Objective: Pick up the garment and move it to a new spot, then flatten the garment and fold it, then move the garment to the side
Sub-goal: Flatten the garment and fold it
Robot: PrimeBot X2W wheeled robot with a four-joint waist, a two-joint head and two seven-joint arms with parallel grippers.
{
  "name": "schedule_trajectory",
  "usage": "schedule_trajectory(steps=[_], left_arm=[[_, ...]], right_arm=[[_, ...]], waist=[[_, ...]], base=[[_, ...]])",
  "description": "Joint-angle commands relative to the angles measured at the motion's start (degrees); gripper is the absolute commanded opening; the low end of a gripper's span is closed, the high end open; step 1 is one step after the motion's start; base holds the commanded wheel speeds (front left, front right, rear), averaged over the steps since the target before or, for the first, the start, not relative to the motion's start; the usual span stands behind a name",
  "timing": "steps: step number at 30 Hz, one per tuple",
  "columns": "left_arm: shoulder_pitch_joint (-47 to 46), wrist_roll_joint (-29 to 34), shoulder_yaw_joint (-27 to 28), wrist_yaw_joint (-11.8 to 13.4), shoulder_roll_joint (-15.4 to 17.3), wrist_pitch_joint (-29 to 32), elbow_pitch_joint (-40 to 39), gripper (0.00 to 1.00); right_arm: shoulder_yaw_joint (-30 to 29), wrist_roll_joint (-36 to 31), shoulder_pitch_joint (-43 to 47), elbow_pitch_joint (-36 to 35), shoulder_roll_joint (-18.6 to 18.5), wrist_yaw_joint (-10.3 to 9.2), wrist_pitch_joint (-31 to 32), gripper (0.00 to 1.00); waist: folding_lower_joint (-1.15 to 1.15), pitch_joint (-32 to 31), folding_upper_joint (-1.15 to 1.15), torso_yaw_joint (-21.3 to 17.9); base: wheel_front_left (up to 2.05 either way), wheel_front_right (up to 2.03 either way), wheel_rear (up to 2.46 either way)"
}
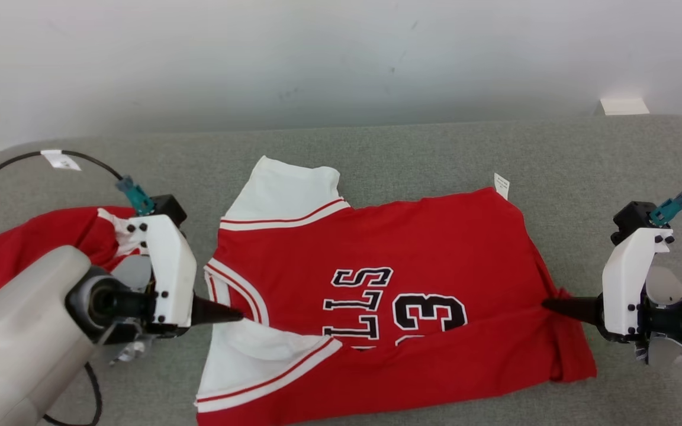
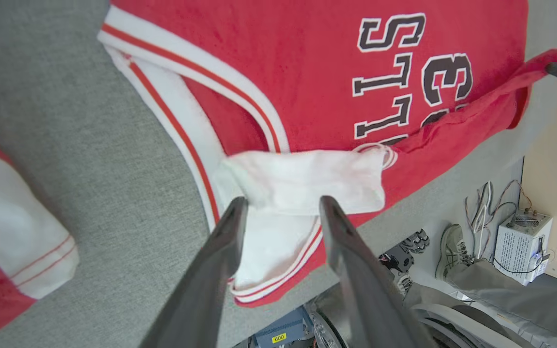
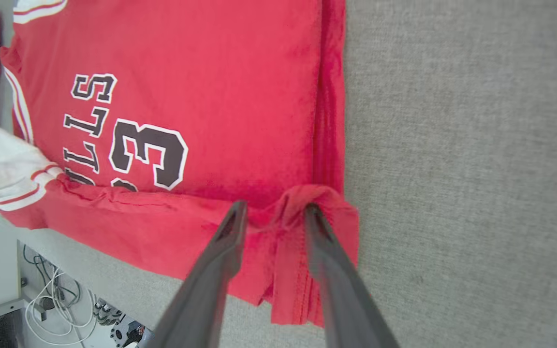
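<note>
Head view, garment: red basketball jersey (image 1: 412, 254) lies flat on grey felt tabletop (image 1: 436, 148), near edge folded over.
Head view, tools: left gripper (image 1: 231, 313) at the white sleeve (image 1: 246, 349); right gripper (image 1: 548, 306) at the hem.
Left wrist view: left gripper (image 2: 283, 200) fingers spread, sleeve fold between tips, unpinched.
Right wrist view: right gripper (image 3: 275, 207) fingers spread around bunched hem.
</note>
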Motion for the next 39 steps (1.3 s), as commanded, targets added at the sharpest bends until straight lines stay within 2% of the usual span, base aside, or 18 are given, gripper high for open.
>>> schedule_trajectory(steps=[1, 6, 11, 16, 18, 20, 23, 25, 26, 28, 30, 33, 35, 39], left_arm=[[-0.9, 2.3, -0.2, -1.3, -0.2, -2.5, 1.0, 1.00], [-1.6, 6.9, 1.0, -4.7, -1.4, -12.3, 2.5, 1.00], [0.2, 12.6, 2.5, -5.9, -1.7, -26.6, 1.4, 1.00], [4.9, 17.6, 4.6, -2.4, -0.5, -41.6, -2.3, 1.00], [7.9, 18.7, 6.3, 0.2, 0.1, -48.1, -4.6, 1.00], [11.1, 21.2, 7.0, 3.6, 0.9, -54.2, -7.1, 1.00], [17.1, 23.2, 8.3, 10.0, 0.6, -62.6, -11.8, 1.00], [20.8, 24.6, 9.9, 14.2, 0.0, -65.9, -15.5, 1.00], [20.8, 24.6, 9.9, 14.2, 0.0, -65.9, -15.5, 1.00], [25.1, 25.7, 11.8, 17.3, -1.0, -67.0, -19.2, 1.00], [29.0, 29.0, 14.7, 19.4, -2.6, -67.3, -22.7, 1.00], [36.6, 34.8, 20.4, 20.1, -6.8, -67.3, -26.1, 1.00], [40.3, 39.2, 22.8, 20.0, -9.1, -67.3, -26.1, 1.00], [46.9, 44.6, 27.3, 17.5, -13.9, -67.3, -22.7, 1.00]], right_arm=[[0.0, -1.7, -0.8, 0.6, -0.4, -0.14, -2.1, 1.00], [-1.6, -5.4, -0.2, -1.7, -1.6, -0.14, -11.6, 1.00], [-4.3, -11.2, 2.8, -6.6, -4.2, -0.14, -27.2, 1.00], [-9.4, -19.0, 7.6, -6.4, -5.0, -0.14, -45.0, 1.00], [-12.1, -22.4, 10.5, -4.9, -4.2, -0.14, -51.5, 1.00], [-15.6, -25.2, 13.7, -2.9, -2.6, -0.14, -55.4, 1.00], [-23.3, -29.4, 19.4, -1.8, 0.4, -0.14, -57.2, 1.00], [-32.4, -34.2, 23.4, -4.6, 2.7, -0.14, -57.2, 1.00], [-32.4, -34.2, 23.4, -4.6, 2.7, -0.14, -57.2, 1.00], [-40.4, -40.1, 29.9, -8.6, 6.3, -0.14, -57.2, 1.00], [-47.7, -44.7, 35.9, -13.4, 10.6, -0.14, -57.2, 1.00], [-54.6, -50.2, 43.6, -19.0, 16.1, -0.14, -57.2, 1.00], [-55.6, -53.7, 47.5, -20.7, 18.0, -0.14, -57.2, 1.00], [-55.4, -56.7, 51.2, -20.9, 20.2, -0.14, -55.5, 1.00]], waist=[[-0.01, -0.9, 0.00, 0.0], [-0.01, -3.4, 0.00, 0.6], [-0.01, -6.1, 0.00, 1.3], [-0.01, -8.2, 0.00, 1.9], [-0.01, -8.6, 0.00, 2.1], [-0.01, -8.8, 0.00, 2.4], [-0.01, -9.0, 0.00, 3.1], [-0.01, -8.7, 0.00, 3.5], [-0.01, -8.7, 0.00, 3.5], [-0.01, -8.0, 0.00, 3.7], [-0.01, -7.3, 0.00, 4.0], [-0.01, -6.6, 0.00, 4.3], [-0.01, -6.0, 0.00, 4.1], [-0.01, -5.4, 0.00, 3.4]], base=[[0.00, 0.00, 0.00], [0.00, 0.00, 0.00], [0.00, 0.00, 0.00], [0.00, 0.00, 0.00], [0.00, 0.00, 0.00], [0.00, 0.00, 0.00], [0.00, 0.00, 0.00], [0.00, 0.00, 0.00], [0.00, 0.00, 0.00], [0.00, 0.00, 0.00], [0.00, 0.00, 0.00], [0.00, 0.00, 0.00], [0.00, 0.00, 0.00], [0.00, 0.00, 0.00]])
